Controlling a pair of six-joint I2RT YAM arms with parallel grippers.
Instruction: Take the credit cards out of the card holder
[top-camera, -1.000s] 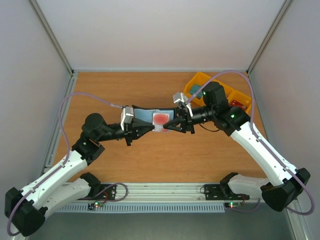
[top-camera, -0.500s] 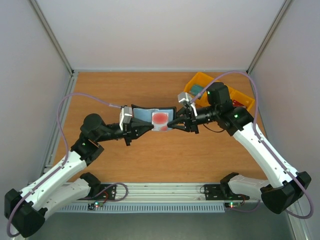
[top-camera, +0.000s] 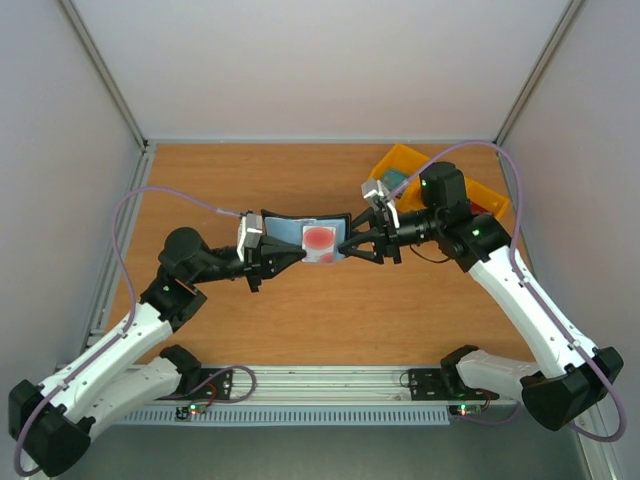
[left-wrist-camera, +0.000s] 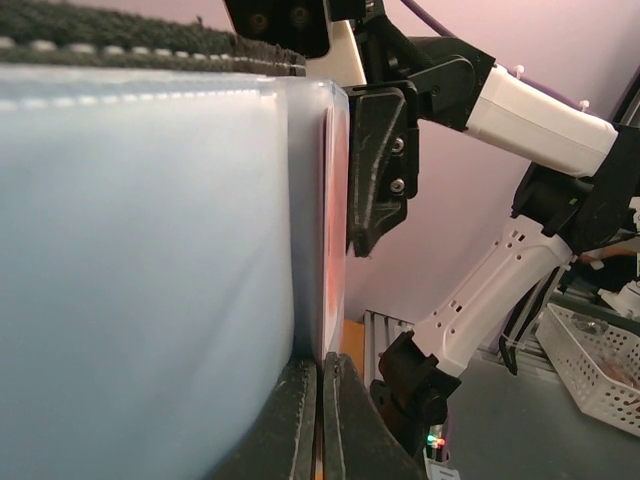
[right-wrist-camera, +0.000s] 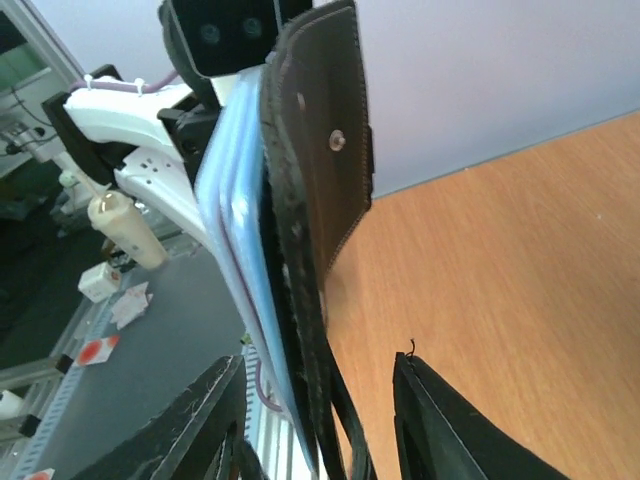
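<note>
The grey-blue card holder (top-camera: 288, 231) is held up off the table between the two arms, its open face turned up. A red credit card (top-camera: 319, 238) shows in its right half. My left gripper (top-camera: 292, 257) is shut on the holder's near left edge. In the left wrist view its jaws (left-wrist-camera: 322, 378) are pressed together on that edge, with the card's red edge (left-wrist-camera: 337, 200) just above. My right gripper (top-camera: 345, 249) is open at the holder's right end. Seen from the right wrist, the dark-edged holder (right-wrist-camera: 315, 150) stands between its spread fingers (right-wrist-camera: 318, 362), apart from both.
A yellow compartment tray (top-camera: 398, 160) sits at the back right of the wooden table (top-camera: 300, 320), behind the right arm, with small items in it. Grey walls close in both sides. A metal rail (top-camera: 330, 382) runs along the near edge.
The right gripper's jaws stand wider than half a second ago, and that arm has shifted slightly right. The card holder stays in the left gripper, its face turned a little more upward.
</note>
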